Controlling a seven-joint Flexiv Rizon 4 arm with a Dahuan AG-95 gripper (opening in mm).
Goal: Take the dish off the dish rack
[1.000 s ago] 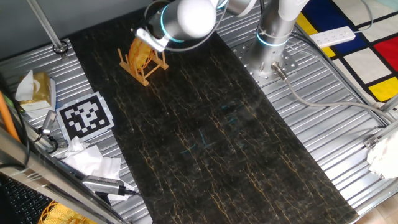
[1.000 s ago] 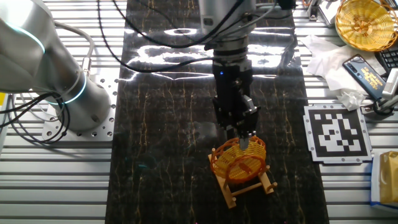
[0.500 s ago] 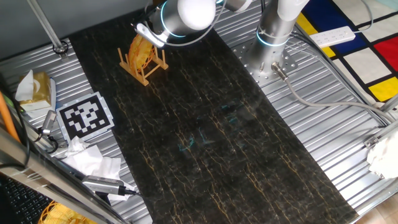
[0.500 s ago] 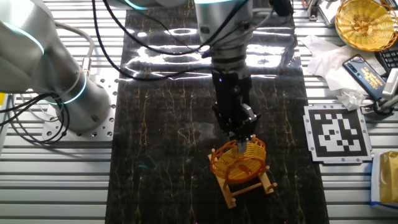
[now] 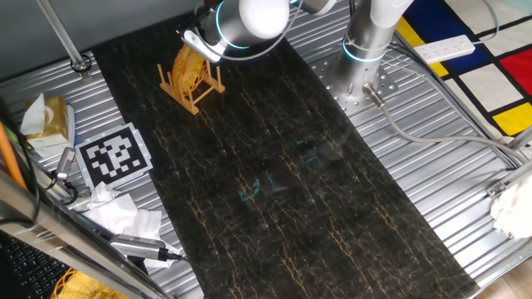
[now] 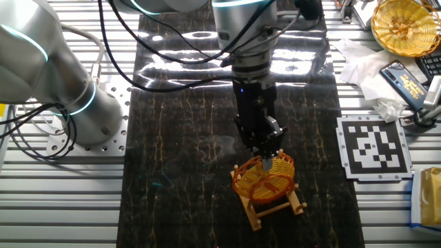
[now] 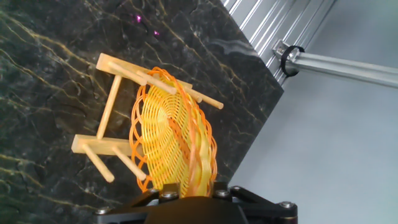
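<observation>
The yellow-orange woven dish (image 5: 189,71) stands on edge between the pegs of the small wooden dish rack (image 5: 196,101) at the far left of the black mat. In the other fixed view the dish (image 6: 266,182) sits in the rack (image 6: 278,209) near the mat's front edge. My gripper (image 6: 266,162) points down onto the dish's top rim. In the hand view the dish (image 7: 171,140) leans in the rack (image 7: 109,102), and its near rim fills the gap of my gripper (image 7: 193,190), with both fingers against it.
A black-and-white marker tile (image 6: 374,146) lies right of the rack, also seen in one fixed view (image 5: 116,154). Crumpled tissue (image 6: 365,65), a phone and a second wicker basket (image 6: 403,24) lie at the far right. The arm's base (image 6: 76,103) stands left of the mat.
My gripper has come down a little onto the dish's top rim and shifted slightly. The dish and rack have not moved.
</observation>
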